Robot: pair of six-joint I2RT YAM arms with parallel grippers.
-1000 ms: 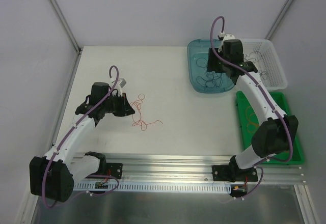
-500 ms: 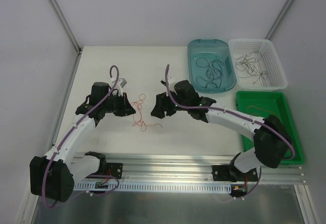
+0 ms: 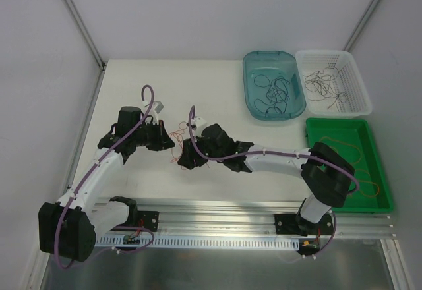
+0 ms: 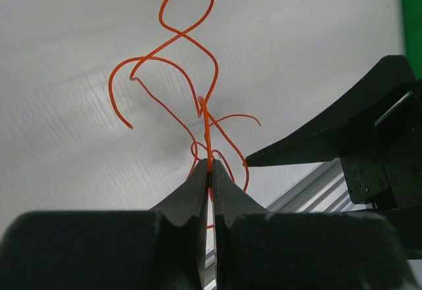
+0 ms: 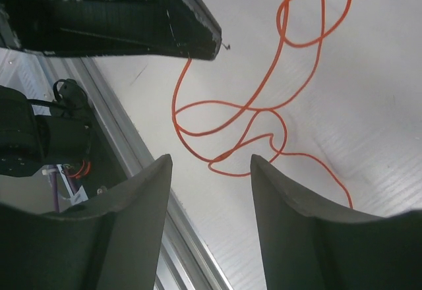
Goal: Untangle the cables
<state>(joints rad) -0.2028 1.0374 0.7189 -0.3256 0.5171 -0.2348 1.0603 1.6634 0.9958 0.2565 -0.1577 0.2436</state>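
Orange cables [image 4: 208, 148] lay tangled on the white table [image 3: 217, 99] between the arms, one strand pinched in the clenched left gripper [image 4: 210, 178], while the right gripper [image 5: 211, 163], jaws apart and empty, hung over loops just right of that pinch.

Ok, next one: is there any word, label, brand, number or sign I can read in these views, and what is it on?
None can be read.
The table, teal tub, white basket and green tray carry no visible lettering.
The left gripper and right gripper show plain black surfaces.
The small electronics by the left arm base are too small to make out any marking.
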